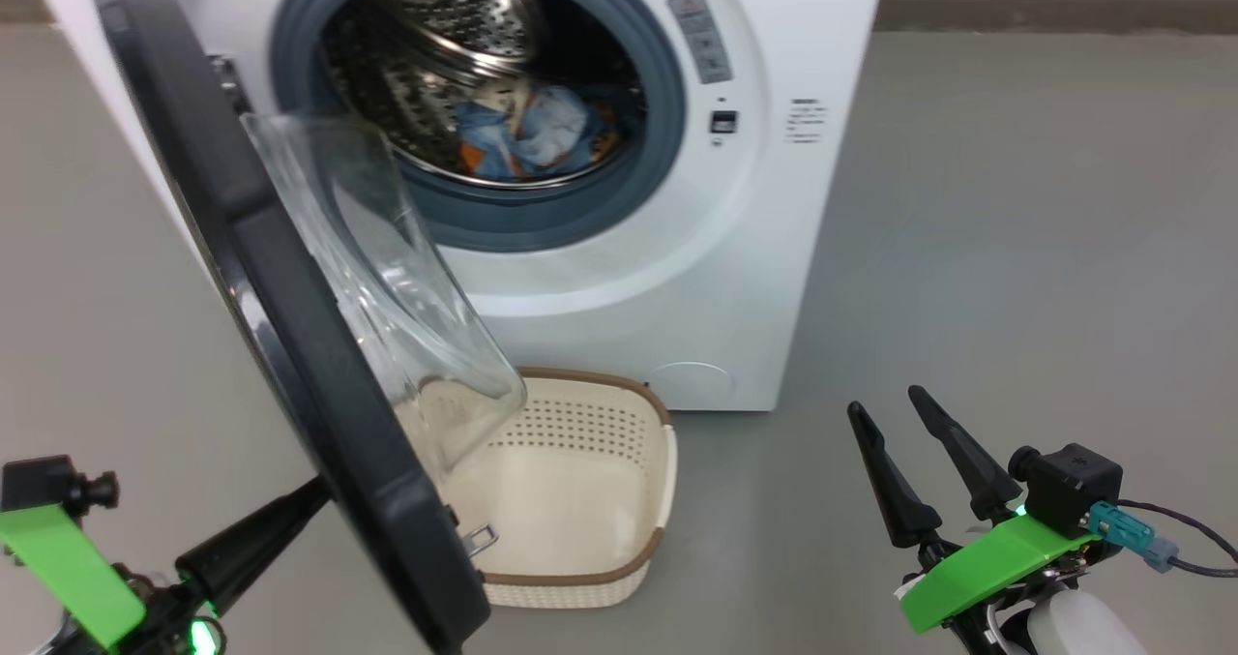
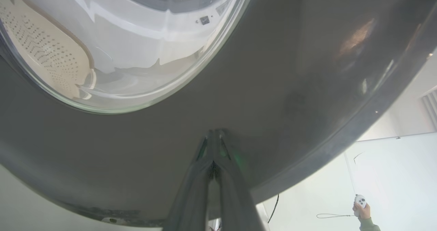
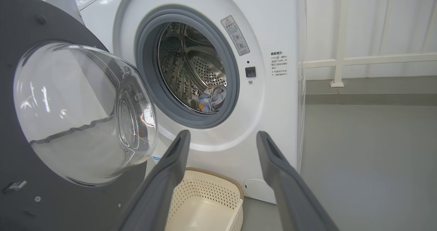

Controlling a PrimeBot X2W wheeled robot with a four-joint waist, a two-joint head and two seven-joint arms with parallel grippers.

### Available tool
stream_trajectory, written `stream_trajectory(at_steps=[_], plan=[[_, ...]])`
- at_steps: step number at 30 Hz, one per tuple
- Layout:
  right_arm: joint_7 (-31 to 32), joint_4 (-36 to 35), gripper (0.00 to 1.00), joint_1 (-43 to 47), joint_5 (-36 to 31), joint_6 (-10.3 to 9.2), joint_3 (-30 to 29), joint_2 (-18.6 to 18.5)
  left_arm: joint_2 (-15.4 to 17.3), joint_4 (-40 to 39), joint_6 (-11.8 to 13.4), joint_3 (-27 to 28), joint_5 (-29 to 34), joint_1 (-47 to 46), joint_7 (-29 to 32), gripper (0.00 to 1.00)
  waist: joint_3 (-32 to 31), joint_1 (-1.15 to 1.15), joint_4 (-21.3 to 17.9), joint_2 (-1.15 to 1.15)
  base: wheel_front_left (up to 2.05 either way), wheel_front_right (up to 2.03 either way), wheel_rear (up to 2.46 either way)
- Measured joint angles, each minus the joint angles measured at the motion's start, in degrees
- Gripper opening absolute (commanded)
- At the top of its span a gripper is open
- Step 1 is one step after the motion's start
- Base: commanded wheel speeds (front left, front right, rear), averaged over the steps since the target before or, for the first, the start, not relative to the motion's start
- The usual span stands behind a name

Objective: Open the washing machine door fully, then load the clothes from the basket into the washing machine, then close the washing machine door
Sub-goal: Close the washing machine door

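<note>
The washing machine (image 1: 677,278) (image 3: 273,29) stands at the top of the head view with its drum uncovered. Inside the drum lie the blue and orange clothes (image 1: 527,133) (image 3: 211,99). The washing machine door (image 1: 290,345) (image 3: 20,12) swings out towards me on the left, its glass bowl facing the machine. My left gripper (image 1: 314,492) (image 2: 215,132) is shut, and its tips rest against the door's glossy black outer face (image 2: 290,70). At lower right my right gripper (image 1: 882,401) (image 3: 222,134) is open and holds nothing. The cream basket (image 1: 667,481) (image 3: 205,203) sits empty on the floor below the door.
Grey floor spreads to the right of the machine. In the right wrist view, a white rail (image 3: 341,60) and pale wall stand behind the machine. In the left wrist view, a person's hand (image 2: 362,208) holds a white controller at lower right.
</note>
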Motion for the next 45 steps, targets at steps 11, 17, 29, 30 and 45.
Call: stream_trajectory(at_steps=[11,17,29,30,45], plan=[[0.0,-0.8,1.00,-0.1,0.0,0.00,-1.5,0.7,-2.6,1.8,-1.5,-0.9,2.1,-4.9,-4.5,0.00,2.0,0.00,-8.8,0.00,0.00,0.00,0.00],[0.0,-0.8,1.00,-0.1,0.0,0.00,-1.8,1.0,-2.9,2.9,-2.1,-0.9,3.0,-7.4,-6.4,0.00,3.5,0.00,-12.6,0.00,0.00,0.00,0.00],[0.0,-1.0,1.00,-0.3,-0.2,0.00,-2.9,1.4,-3.8,3.7,-3.1,-1.5,3.6,-8.8,-7.4,0.00,5.2,0.00,-13.2,0.00,0.00,0.00,0.00],[0.0,-1.0,1.00,-0.4,-0.2,0.00,-2.9,1.5,-3.9,3.9,-3.1,-1.5,3.6,-8.8,-7.4,0.00,5.2,0.00,-12.9,0.00,0.00,0.00,0.00],[0.0,-0.7,1.00,-0.8,-0.2,0.00,-3.1,1.5,-3.0,4.5,-5.6,-1.5,8.8,-9.0,-11.1,0.69,3.2,0.00,-8.3,0.00,0.00,0.00,0.00]])
